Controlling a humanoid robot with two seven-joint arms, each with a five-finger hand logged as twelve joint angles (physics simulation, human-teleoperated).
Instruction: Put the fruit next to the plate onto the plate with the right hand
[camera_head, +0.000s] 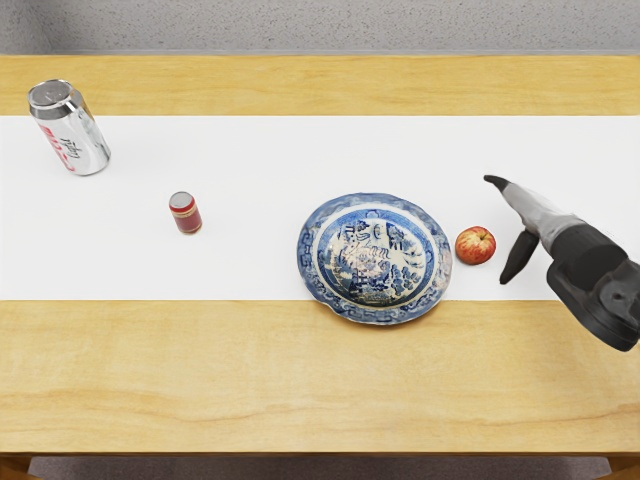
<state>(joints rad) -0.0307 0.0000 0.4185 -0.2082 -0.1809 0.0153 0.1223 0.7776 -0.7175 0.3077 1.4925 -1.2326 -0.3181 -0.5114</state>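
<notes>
Apple (475, 245), small and red with yellow patches, is sitting on the white runner (250, 260) that is covering the middle of the wooden surface (200, 380). It is lying just beside the right rim of a blue and white patterned plate (312, 272), not yet on it. It is looking firm, round, smooth and fairly light, so a grasp around its widest part, with fingers on opposite sides, is seeming best; a loose hold is risking a roll or a slip. The right hand (548, 228) is coming in from the right edge and hovering near the apple's right side, not touching it. Its fingers (520, 256) are standing apart and holding nothing, one pointing up and left, another angling down toward the fruit. The apple is lying between plate and hand. A silver soda can (68, 127) and a small red tin (185, 212) are standing well apart on the left
</notes>
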